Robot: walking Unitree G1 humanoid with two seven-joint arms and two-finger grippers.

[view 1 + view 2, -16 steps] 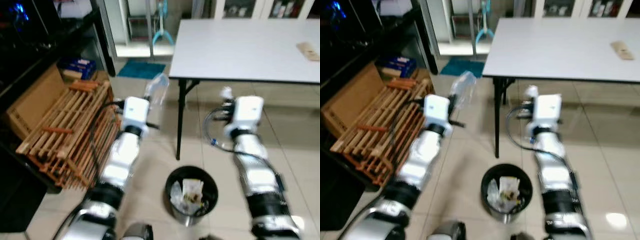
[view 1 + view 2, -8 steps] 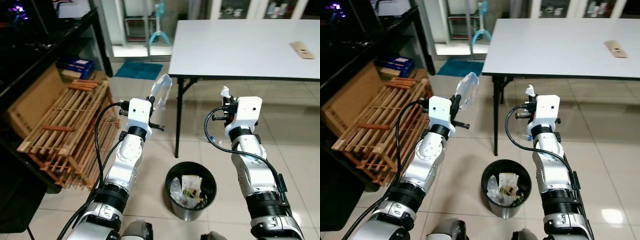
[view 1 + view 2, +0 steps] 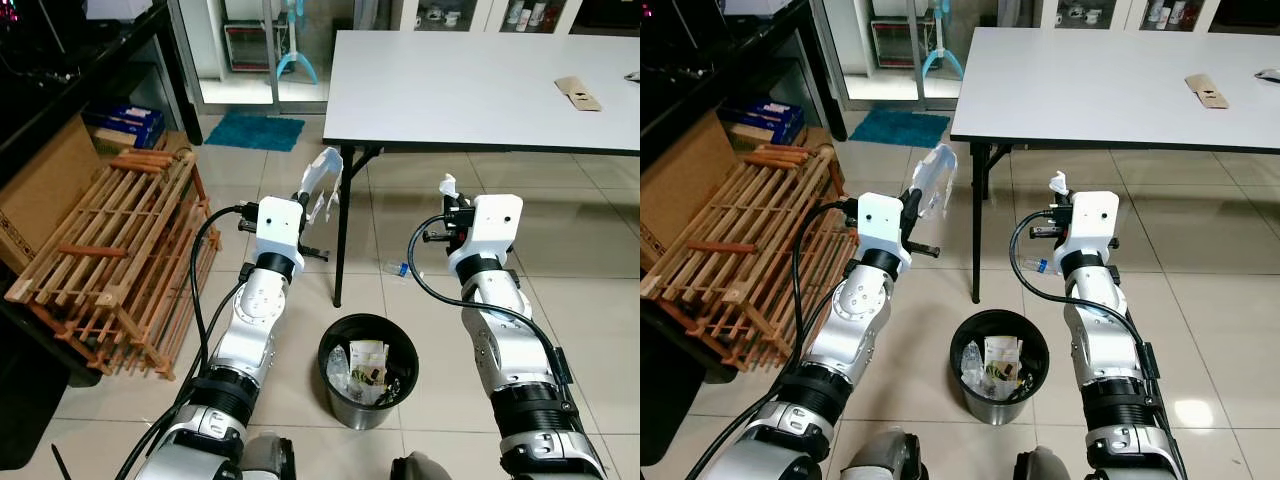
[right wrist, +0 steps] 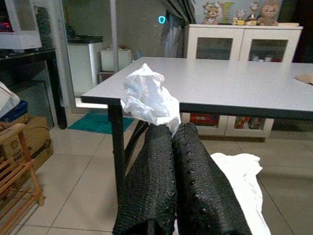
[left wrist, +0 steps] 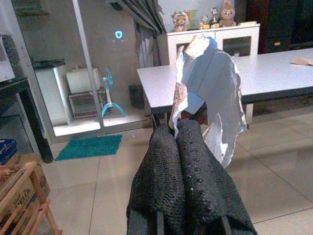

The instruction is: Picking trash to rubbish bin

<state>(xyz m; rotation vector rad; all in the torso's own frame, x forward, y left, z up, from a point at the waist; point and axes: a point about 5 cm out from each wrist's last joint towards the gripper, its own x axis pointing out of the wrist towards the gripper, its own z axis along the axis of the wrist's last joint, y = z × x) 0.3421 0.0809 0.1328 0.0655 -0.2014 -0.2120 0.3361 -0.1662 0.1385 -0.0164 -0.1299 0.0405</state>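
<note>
The left pincer (image 5: 177, 128) is clamped on a torn piece of whitish paper-like packaging (image 5: 211, 93), its two black fingers pressed together with the scrap standing up from the tips; in the head views it is raised in front of the robot, left of the table leg (image 3: 342, 232). The right pincer (image 4: 172, 132) is likewise closed, gripping a crumpled white tissue (image 4: 147, 97) that pokes out above its tips, and it is held up at about the same height, to the right of that leg. Between and nearer than the two pincers, on the tiled floor (image 3: 590, 300), stands the black rubbish bin (image 3: 341, 403), already holding some paper and wrappers. Farther off is the white table (image 3: 480, 90), with a flat brown piece of cardboard (image 3: 577, 92) near its far right edge. A small clear plastic bottle lies on the floor just past the table leg. A wooden slatted rack (image 3: 110, 260) leans at the left. Both pieces of trash appear grasped and carried, so the step in hand looks like the delivery: each pincer needs to come in and down over the bin's mouth, then part its fingers there.
</note>
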